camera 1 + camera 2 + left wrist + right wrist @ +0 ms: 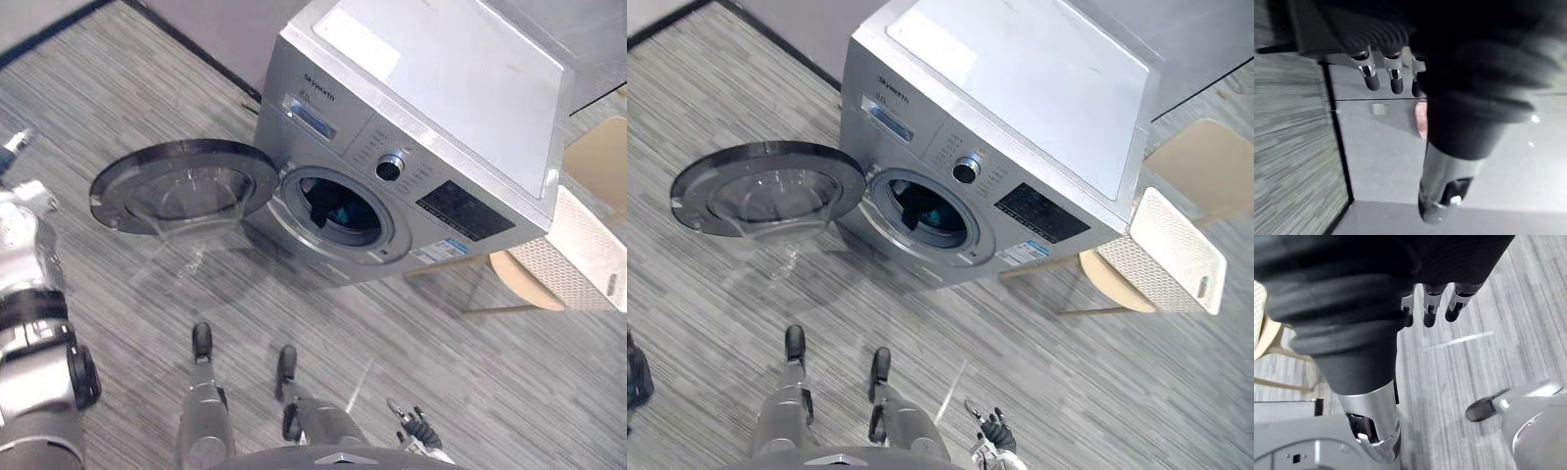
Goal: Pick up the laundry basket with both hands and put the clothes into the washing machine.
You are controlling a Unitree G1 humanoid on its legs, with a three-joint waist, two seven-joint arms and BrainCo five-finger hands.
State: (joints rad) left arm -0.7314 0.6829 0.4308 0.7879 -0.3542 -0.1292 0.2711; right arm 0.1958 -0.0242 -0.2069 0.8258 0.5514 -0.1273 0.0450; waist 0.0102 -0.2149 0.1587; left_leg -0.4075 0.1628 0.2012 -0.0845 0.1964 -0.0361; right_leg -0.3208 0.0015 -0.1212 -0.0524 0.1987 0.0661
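The silver washing machine (431, 108) stands on the floor with its round door (181, 184) swung wide open to the left. Dark and teal cloth (341, 210) lies inside the drum. A white perforated laundry basket (1164, 250) sits at the machine's right side, on the seat of a beige chair (524, 279); I see nothing in it. My right hand (419, 429) hangs low, near the bottom of the eye views, far from the basket. Its fingers (1430, 316) are relaxed and hold nothing. My left hand (1395, 81) moves fast, pointing nearly level, with straight, empty fingers over the floor beside a grey wall.
The beige chair (1205, 166) stands under the basket at the far right. Striped grey flooring (460, 362) spreads in front of the machine. A dark skirting line (186, 44) runs along the wall behind the machine's left side.
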